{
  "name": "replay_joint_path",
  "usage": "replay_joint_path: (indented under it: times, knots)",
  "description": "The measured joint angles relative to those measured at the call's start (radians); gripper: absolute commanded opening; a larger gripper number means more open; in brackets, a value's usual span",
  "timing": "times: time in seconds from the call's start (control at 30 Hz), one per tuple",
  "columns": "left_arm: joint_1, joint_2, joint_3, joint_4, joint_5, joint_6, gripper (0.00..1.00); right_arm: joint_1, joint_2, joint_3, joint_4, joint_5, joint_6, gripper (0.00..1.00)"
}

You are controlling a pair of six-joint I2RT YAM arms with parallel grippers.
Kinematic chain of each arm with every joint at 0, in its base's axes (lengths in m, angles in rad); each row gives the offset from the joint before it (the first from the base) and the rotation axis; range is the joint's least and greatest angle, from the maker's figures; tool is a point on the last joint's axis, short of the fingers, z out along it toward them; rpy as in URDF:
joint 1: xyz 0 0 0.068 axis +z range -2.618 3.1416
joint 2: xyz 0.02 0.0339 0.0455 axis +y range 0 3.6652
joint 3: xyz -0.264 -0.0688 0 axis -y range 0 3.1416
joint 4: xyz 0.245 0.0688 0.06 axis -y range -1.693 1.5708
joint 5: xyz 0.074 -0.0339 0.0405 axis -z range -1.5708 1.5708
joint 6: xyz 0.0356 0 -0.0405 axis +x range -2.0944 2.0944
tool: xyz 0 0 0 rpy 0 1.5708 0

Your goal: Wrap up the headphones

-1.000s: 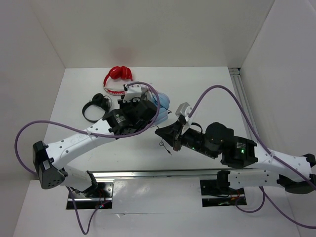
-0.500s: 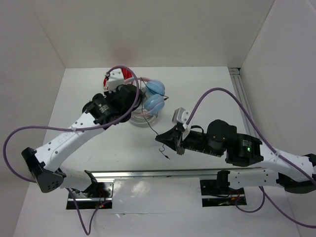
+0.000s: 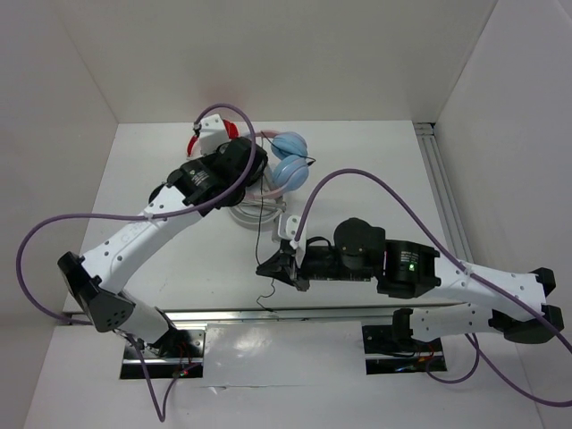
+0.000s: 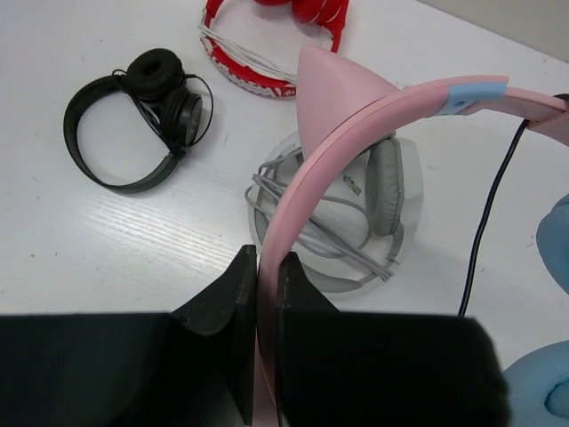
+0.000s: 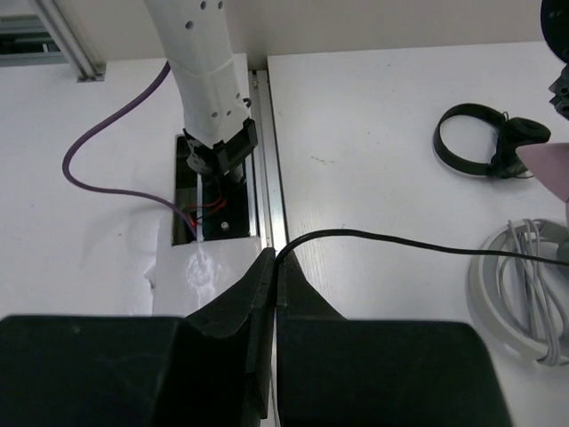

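Now pink, blue-cupped headphones (image 3: 288, 168) hang pinched in the left gripper (image 4: 268, 260); right gripper (image 5: 275, 263), pinching their cable (image 5: 400, 241), has pulled nearward.

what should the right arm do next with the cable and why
Probably swing the right gripper, shut on the black cable, back toward the blue earcups to lay another loop. The left gripper holds the pink headband up, and the cable runs stretched out from the earcups to the right gripper, with a turn already visible.
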Motion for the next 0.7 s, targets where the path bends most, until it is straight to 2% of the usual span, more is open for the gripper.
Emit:
replay_joint_path:
  times: [0.17, 0.3, 0.5, 0.7]
  knots:
    - [0.0, 0.004, -0.037, -0.002, -0.007, 0.006, 0.0, 0.0, -0.007, 0.0, 0.003, 0.022, -0.011, 0.0]
    - [-0.011, -0.016, -0.135, 0.033, -0.021, 0.059, 0.0, 0.0, -0.024, 0.019, -0.026, 0.095, -0.031, 0.0]
    - [-0.048, -0.158, -0.316, 0.159, -0.002, 0.347, 0.0, 0.0, -0.035, 0.08, -0.11, 0.263, -0.073, 0.0]
    - [-0.096, -0.285, -0.344, 0.214, 0.089, 0.626, 0.0, 0.001, -0.04, 0.136, -0.182, 0.433, -0.115, 0.0]
